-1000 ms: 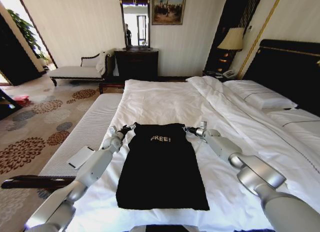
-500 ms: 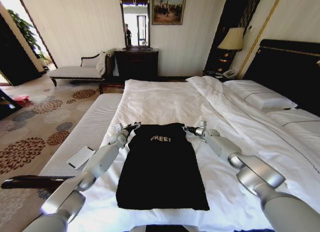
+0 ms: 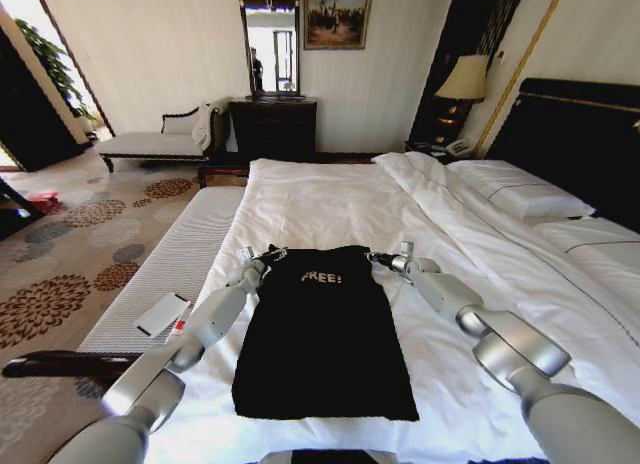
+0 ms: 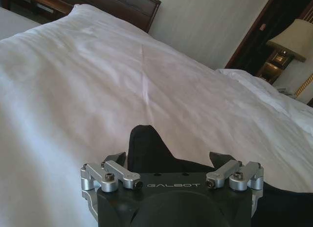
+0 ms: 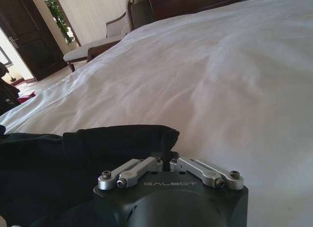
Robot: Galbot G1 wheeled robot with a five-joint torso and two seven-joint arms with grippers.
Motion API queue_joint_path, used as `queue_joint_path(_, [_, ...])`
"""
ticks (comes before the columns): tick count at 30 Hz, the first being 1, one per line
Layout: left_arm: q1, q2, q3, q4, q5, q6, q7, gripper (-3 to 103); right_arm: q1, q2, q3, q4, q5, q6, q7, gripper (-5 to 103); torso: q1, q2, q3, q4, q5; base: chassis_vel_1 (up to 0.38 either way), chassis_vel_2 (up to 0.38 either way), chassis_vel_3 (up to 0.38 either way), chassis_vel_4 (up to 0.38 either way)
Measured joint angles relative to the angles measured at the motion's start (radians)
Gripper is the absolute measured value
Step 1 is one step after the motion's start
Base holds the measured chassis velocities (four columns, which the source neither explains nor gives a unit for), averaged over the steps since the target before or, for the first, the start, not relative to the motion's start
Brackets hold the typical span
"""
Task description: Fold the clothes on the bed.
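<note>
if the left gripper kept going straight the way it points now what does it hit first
Most likely the shoulder strap of the black top, right between the open fingers of the left gripper; beyond it lies only the white duvet.

Left end effector (image 4: 172, 161) fingers spread wide, straddling black top's (image 4: 146, 148) strap on white bed (image 4: 98, 80).

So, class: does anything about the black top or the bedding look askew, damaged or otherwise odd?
Nothing stands out. The black top lies flat and straight on the white duvet, lettering up. The left gripper and right gripper sit at its two shoulder corners.
</note>
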Motion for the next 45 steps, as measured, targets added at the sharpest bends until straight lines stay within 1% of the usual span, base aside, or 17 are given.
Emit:
queue_joint_path(2, [0.0, -0.002, -0.003, 0.0, -0.003, 0.001, 0.0, 95, 0.0, -0.001, 0.0, 0.003, 0.0, 0.001, 0.002, 1, 0.0, 0.0, 0.0, -0.0001, 0.0, 0.0, 0.0, 0.0, 0.0])
queue_joint_path(3, [0.008, 0.001, -0.007, -0.001, -0.015, 0.005, -0.005, 80, 0.0, -0.001, 0.0, 0.008, 0.003, 0.001, 0.009, 1, 0.0, 0.0, 0.0, 0.0, -0.0002, 0.0, 0.0, 0.0, 0.0])
queue_joint_path(4, [0.011, 0.004, -0.007, -0.001, -0.017, 0.006, -0.006, 80, 0.0, 0.0, 0.0, 0.008, 0.003, 0.001, 0.009, 1, 0.0, 0.0, 0.0, 0.0001, -0.0001, 0.0, 0.0, 0.0, 0.0])
queue_joint_path(6, [0.013, 0.007, -0.007, -0.002, -0.018, 0.006, -0.006, 74, 0.0, 0.0, 0.0, 0.008, 0.004, 0.001, 0.01, 1, 0.0, 0.0, 0.0, 0.0001, -0.0001, 0.0, 0.0, 0.0, 0.0])
queue_joint_path(9, [0.026, 0.02, -0.012, -0.01, -0.02, 0.006, -0.008, 57, -0.001, -0.001, 0.0, 0.008, 0.004, 0.002, 0.014, 1, 0.0, 0.0, 0.0, 0.0002, -0.0001, 0.0, 0.0, 0.0, 0.0])
queue_joint_path(10, [0.026, 0.02, -0.012, -0.01, -0.02, 0.006, -0.008, 57, -0.001, -0.001, 0.0, 0.008, 0.004, 0.002, 0.014, 1, 0.0, 0.0, 0.0, 0.0002, -0.0001, 0.0, 0.0, 0.0, 0.0])
queue_joint_path(11, [0.029, 0.022, -0.014, -0.011, -0.02, 0.006, -0.008, 52, -0.002, -0.001, 0.0, 0.007, 0.004, 0.002, 0.014, 1, 0.0, 0.0, 0.0, 0.0002, -0.0001, 0.0, 0.0, 0.0, 0.0])
queue_joint_path(12, [0.031, 0.025, -0.015, -0.011, -0.02, 0.005, -0.009, 52, -0.002, -0.002, 0.0, 0.006, 0.004, 0.002, 0.014, 1, 0.0, 0.0, 0.0, 0.0002, -0.0001, 0.0, 0.0, 0.0, 0.0])
queue_joint_path(14, [0.034, 0.03, -0.016, -0.011, -0.02, 0.001, -0.01, 42, -0.005, -0.005, 0.0, 0.005, 0.004, 0.003, 0.014, 1, 0.0, 0.0, 0.0, 0.0001, -0.0001, 0.0, 0.0, 0.0, 0.0])
queue_joint_path(15, [0.034, 0.03, -0.016, -0.011, -0.02, 0.001, -0.01, 42, -0.005, -0.005, 0.0, 0.005, 0.004, 0.003, 0.014, 1, 0.0, 0.0, 0.0, 0.0001, -0.0001, 0.0, 0.0, 0.0, 0.0])
queue_joint_path(18, [0.034, 0.03, -0.016, -0.003, -0.018, -0.01, -0.009, 26, -0.007, -0.01, -0.001, 0.005, 0.004, 0.003, 0.011, 1, 0.0, 0.0, 0.0, 0.0002, -0.0001, 0.0, 0.0, 0.0, 0.0])
queue_joint_path(21, [0.031, 0.028, -0.016, 0.004, -0.016, -0.018, -0.007, 20, -0.008, -0.012, -0.001, 0.005, 0.004, 0.003, 0.01, 1, 0.0, 0.0, 0.0, 0.0, -0.0001, 0.0, 0.0, 0.0, 0.0])
queue_joint_path(24, [0.029, 0.027, -0.018, 0.004, -0.015, -0.025, -0.006, 4, -0.008, -0.013, -0.002, 0.005, 0.003, 0.003, 0.009, 1, 0.0, 0.0, 0.0, -0.0001, -0.0001, 0.0, 0.0, 0.0, 0.0])
queue_joint_path(27, [0.029, 0.029, -0.017, 0.006, -0.007, -0.038, -0.005, 2, -0.008, -0.011, -0.003, 0.005, 0.003, 0.003, 0.008, 1, 0.0, 0.0, 0.0, -0.0001, -0.0001, 0.0, 0.0, 0.0, 0.0])
queue_joint_path(34, [0.035, 0.024, -0.016, 0.02, 0.055, -0.121, -0.002, 2, -0.015, -0.006, 0.003, 0.022, 0.005, 0.009, 0.006, 1, 0.0, 0.0, 0.0, -0.0002, 0.0, 0.0, 0.0, 0.0, 0.0])
queue_joint_path(40, [0.034, 0.061, -0.017, -0.043, 0.038, -0.122, 0.005, 2, -0.025, -0.036, 0.029, 0.089, 0.03, 0.017, 0.025, 1, 0.0, 0.0, 0.0, 0.0002, -0.0002, 0.0, 0.0, 0.0, 0.0])
queue_joint_path(45, [0.007, 0.067, -0.014, -0.057, 0.023, -0.121, 0.007, 2, -0.021, -0.053, 0.037, 0.128, 0.043, 0.025, 0.044, 1, 0.0, 0.0, 0.0, 0.0002, 0.0002, 0.0, 0.0, 0.0, 0.0])
